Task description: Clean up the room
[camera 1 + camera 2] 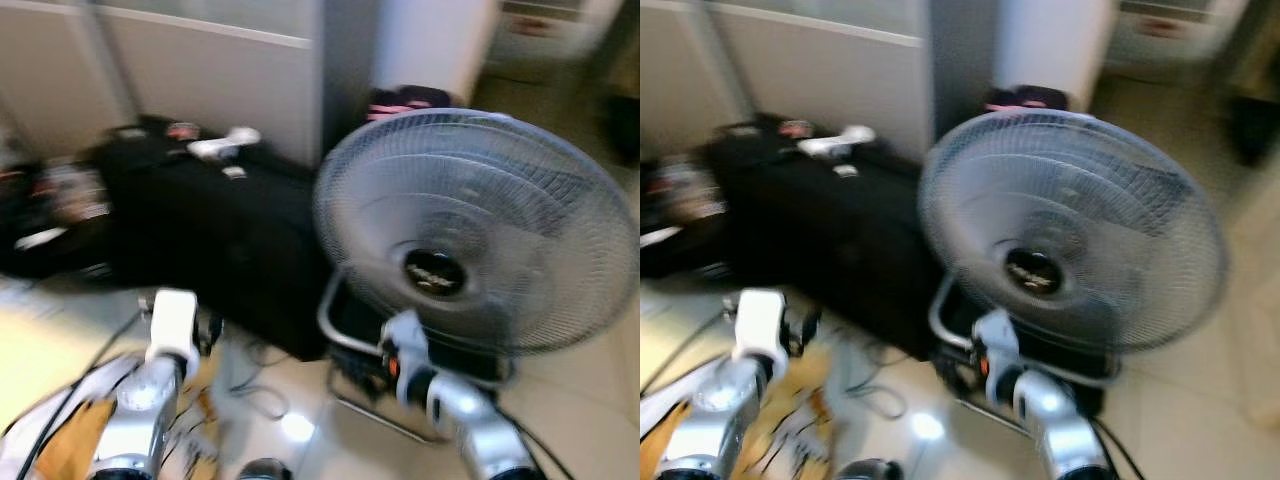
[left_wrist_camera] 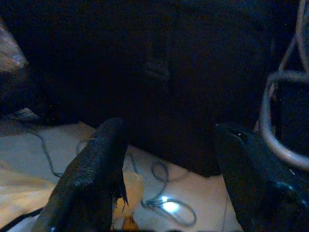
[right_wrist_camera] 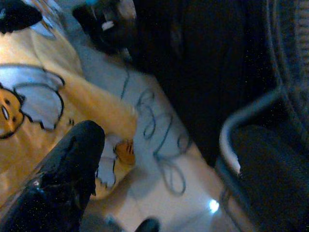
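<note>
— Claws?
— Left claw (image 2: 166, 179) spread wide, empty, low before the black suitcase (image 1: 220, 235). Right claw (image 3: 169, 179) likewise wide, empty, beside the fan's metal stand (image 3: 241, 121).
— Clutter?
— Yellow printed cloth (image 3: 43, 101) on the floor, loose cable (image 3: 164, 145) beside it; electric fan (image 1: 480, 230) standing right.

Motion-blurred head views, dim bluish wrist views
</note>
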Robot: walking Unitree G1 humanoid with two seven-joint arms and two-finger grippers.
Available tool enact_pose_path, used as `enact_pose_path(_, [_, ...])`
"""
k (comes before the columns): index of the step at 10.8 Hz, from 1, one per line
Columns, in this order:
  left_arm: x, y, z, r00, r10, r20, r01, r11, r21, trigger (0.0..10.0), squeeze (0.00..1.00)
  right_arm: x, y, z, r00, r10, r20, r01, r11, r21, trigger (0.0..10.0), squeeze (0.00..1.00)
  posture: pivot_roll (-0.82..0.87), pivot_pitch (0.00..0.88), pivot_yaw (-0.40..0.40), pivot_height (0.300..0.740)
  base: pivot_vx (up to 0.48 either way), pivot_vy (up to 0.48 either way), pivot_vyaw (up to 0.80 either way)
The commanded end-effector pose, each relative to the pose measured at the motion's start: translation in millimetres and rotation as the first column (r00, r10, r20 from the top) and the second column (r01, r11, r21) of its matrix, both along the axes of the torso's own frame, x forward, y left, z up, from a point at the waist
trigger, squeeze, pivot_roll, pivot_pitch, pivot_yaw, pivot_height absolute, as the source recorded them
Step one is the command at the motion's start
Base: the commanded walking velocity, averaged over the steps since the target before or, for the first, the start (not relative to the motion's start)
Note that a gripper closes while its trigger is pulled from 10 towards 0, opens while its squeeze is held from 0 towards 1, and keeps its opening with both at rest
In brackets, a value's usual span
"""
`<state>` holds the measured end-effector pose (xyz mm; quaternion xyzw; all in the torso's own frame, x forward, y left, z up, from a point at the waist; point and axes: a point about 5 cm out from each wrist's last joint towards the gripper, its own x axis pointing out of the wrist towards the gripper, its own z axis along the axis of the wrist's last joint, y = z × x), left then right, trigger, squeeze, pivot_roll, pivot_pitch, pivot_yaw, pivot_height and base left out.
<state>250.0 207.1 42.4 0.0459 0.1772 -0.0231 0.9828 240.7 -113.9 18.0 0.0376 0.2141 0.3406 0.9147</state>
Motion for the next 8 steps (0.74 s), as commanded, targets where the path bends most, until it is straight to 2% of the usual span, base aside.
enact_pose_path(1, [-0.7, -4.5, 9.6, 1.000, -0.019, 0.020, 0.019, 1.000, 0.020, 10.0, 0.00, 14.1, -4.0, 25.0, 0.993, -0.043, 0.111, 0.043, 0.999, 0.009, 10.0, 1.00, -0.01, 0.000, 0.005, 0.740, 0.000, 0.000, 0.80])
enact_pose_path(2, [3.3, -12.5, 31.1, 0.992, -0.034, 0.122, 0.028, 0.998, 0.055, 10.0, 0.00, 21.0, -14.4, 46.3, 0.968, -0.127, 0.219, 0.138, 0.990, -0.039, 10.0, 1.00, -0.01, 0.000, 0.002, 0.740, 0.000, 0.000, 0.80])
enact_pose_path(3, [5.1, -13.5, 43.9, 0.977, -0.018, 0.213, -0.008, 0.992, 0.122, 10.0, 0.00, 17.0, -15.9, 52.9, 0.962, -0.156, 0.225, 0.166, 0.986, -0.025, 10.0, 1.00, -0.01, 0.000, 0.008, 0.740, 0.000, 0.000, 0.80])
enact_pose_path(4, [2.1, -16.4, 54.0, 0.957, 0.019, 0.289, -0.066, 0.986, 0.153, 10.0, 0.18, 7.6, -15.0, 57.0, 0.957, -0.156, 0.244, 0.175, 0.983, -0.060, 10.0, 1.00, -0.03, 0.000, 0.024, 0.740, 0.000, 0.000, 0.80])
enact_pose_path(5, [-4.8, -26.0, 63.8, 0.951, 0.038, 0.306, -0.082, 0.988, 0.130, 10.0, 0.35, -7.7, -12.8, 62.0, 0.949, -0.210, 0.234, 0.225, 0.974, -0.039, 10.0, 1.00, -0.06, 0.000, 0.037, 0.740, 0.000, 0.000, 0.80])
enact_pose_path(6, [-6.5, -36.0, 69.1, 0.947, -0.007, 0.322, -0.046, 0.986, 0.157, 10.0, 0.41, -15.8, -18.8, 59.7, 0.935, -0.299, 0.191, 0.309, 0.951, -0.022, 10.0, 1.00, -0.08, 0.000, 0.039, 0.740, 0.000, 0.000, 0.80])
enact_pose_path(7, [-4.8, -43.1, 73.2, 0.930, -0.004, 0.368, -0.062, 0.984, 0.169, 10.0, 0.42, -24.8, -26.9, 49.0, 0.922, -0.339, 0.186, 0.364, 0.923, -0.125, 10.0, 1.00, -0.09, 0.000, 0.044, 0.740, 0.000, 0.000, 0.80])
enact_pose_path(8, [-4.5, -52.2, 71.0, 0.933, -0.013, 0.360, -0.041, 0.989, 0.142, 10.0, 0.54, -32.9, -36.5, 43.0, 0.881, -0.435, 0.184, 0.464, 0.871, -0.163, 10.0, 1.00, -0.10, 0.000, 0.061, 0.740, 0.000, 0.000, 0.80])
